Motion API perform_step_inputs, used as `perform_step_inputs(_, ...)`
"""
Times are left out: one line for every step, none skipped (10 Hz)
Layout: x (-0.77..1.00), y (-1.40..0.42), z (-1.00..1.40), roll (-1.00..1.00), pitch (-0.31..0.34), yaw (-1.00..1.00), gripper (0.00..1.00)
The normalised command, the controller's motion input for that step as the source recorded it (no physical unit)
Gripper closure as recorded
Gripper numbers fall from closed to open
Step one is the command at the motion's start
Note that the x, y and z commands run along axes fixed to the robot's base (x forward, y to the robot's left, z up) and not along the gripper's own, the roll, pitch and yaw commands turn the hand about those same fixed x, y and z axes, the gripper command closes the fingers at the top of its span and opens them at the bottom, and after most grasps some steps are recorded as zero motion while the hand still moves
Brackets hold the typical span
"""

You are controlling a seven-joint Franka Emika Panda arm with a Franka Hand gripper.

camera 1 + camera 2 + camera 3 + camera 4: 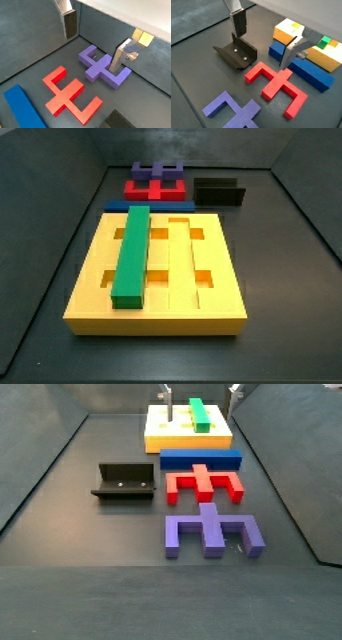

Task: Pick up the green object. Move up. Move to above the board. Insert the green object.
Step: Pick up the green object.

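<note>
The green object [131,253] is a long bar lying flat in the left groove of the board [156,320], running its full length. It also shows in a side view [198,414] on the board [167,432], and as a small green patch in a wrist view [326,41] on the board [288,31]. My gripper [264,37] is open and empty, its fingers [239,22] spread wide. In a side view the gripper [201,391] hangs high above the blocks. In a wrist view the gripper [93,40] has nothing between its plates.
A blue bar [201,459] lies against the board's end, then a red notched block [203,482] and a purple notched block [207,532] in a row. The dark fixture [123,481] stands beside the red block. Dark walls enclose the floor.
</note>
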Motion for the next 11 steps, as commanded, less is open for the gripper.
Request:
perform_step_inputs(0.00,0.00,0.00,0.00,-0.019,0.00,0.00)
perform_step_inputs(-0.13,0.00,-0.06,-0.02,-0.066,-0.03,0.00)
perform_step_inputs(-0.08,0.05,-0.06,-0.05,-0.043,-0.01,0.00)
perform_step_inputs(-0.17,0.19,-0.09,-0.04,-0.037,0.00,0.00)
perform_step_inputs(-0.20,0.20,-0.10,-0.06,-0.056,-0.01,0.00)
perform_step_inputs(-0.30,0.31,-0.14,-0.03,-0.034,-0.08,0.00)
perform_step_inputs(-0.64,0.47,-0.23,-0.02,-0.031,-0.19,0.00)
perform_step_inputs(-0.67,0.45,-0.24,-0.04,-0.050,-0.19,0.00)
perform_step_inputs(-0.65,0.15,-0.13,0.00,-0.021,-0.22,0.00)
perform_step_inputs(-0.99,0.09,-0.10,0.00,-0.091,-0.27,0.00)
perform_step_inputs(-0.91,0.07,-0.07,0.00,-0.071,-0.26,0.00)
